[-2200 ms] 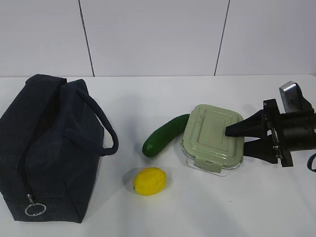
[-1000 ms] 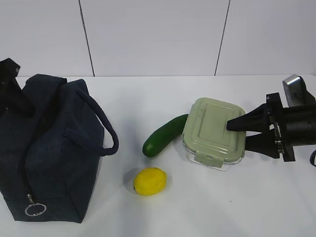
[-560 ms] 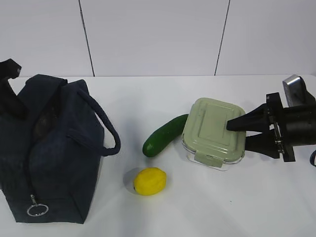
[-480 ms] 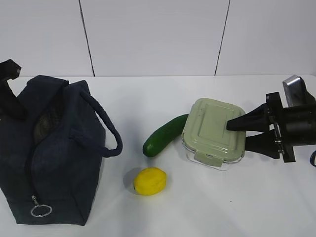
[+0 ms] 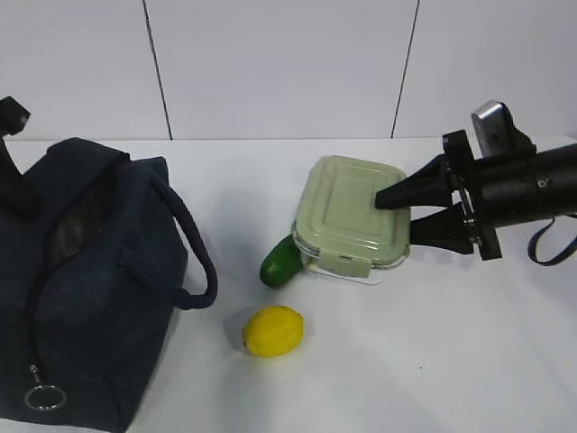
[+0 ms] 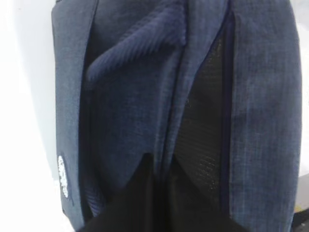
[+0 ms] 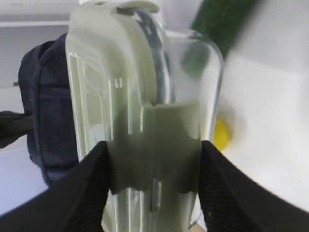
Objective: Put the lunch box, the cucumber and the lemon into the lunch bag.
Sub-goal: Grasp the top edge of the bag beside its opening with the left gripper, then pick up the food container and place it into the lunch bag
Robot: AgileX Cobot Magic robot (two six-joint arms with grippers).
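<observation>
R tool point(image 5: 407, 215) w/ lunch box point(image 5: 347, 218) (white table point(image 5: 469, 361))

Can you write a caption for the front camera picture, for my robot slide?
Right gripper lifts the lunch box above the cucumber while the lemon waits beside the lunch bag.

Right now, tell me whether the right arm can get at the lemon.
Probably not yet: the right gripper is shut on the lunch box, so its jaws are occupied. The lemon itself lies uncovered on the table, nothing over it.
</observation>
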